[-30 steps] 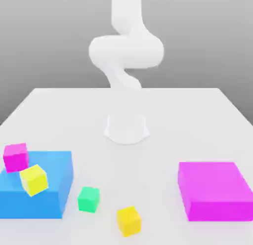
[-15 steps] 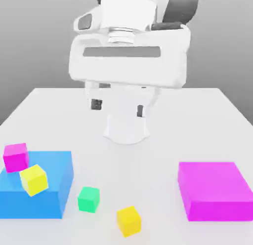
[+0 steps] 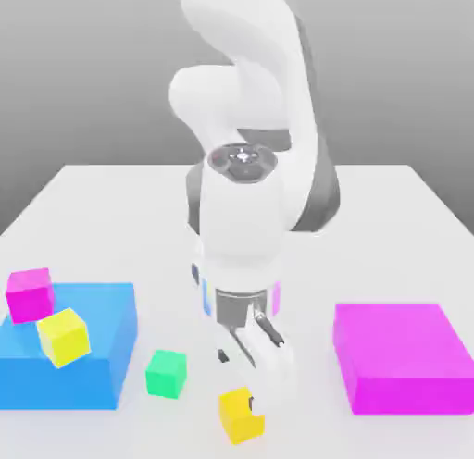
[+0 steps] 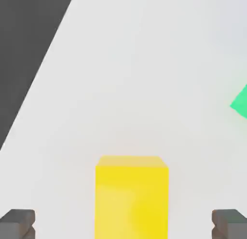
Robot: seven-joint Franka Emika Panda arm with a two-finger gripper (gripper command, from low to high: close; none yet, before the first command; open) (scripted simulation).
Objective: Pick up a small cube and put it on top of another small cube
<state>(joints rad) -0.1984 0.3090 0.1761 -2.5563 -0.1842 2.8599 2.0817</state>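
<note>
A small yellow cube (image 3: 239, 416) rests on the white table near the front edge, in the middle of the exterior view. My gripper (image 3: 252, 385) has come down over it, open, its fingers straddling the cube without squeezing it. In the hand view the same cube (image 4: 131, 197) stands between the two dark fingertips (image 4: 17, 223), with a wide gap on each side. A second small yellow cube (image 3: 63, 336) sits tilted on the flat blue block (image 3: 97, 360) at the exterior view's left.
A small green cube (image 3: 167, 373) lies just to the exterior view's left of the gripper and appears as a green corner (image 4: 240, 104) in the hand view. A small magenta cube (image 3: 30, 293) sits on the blue block's far corner. A flat magenta block (image 3: 398, 355) lies at the right.
The arm has swung down from high above the table to the front yellow cube. The fingers stayed open. No cube has moved.
</note>
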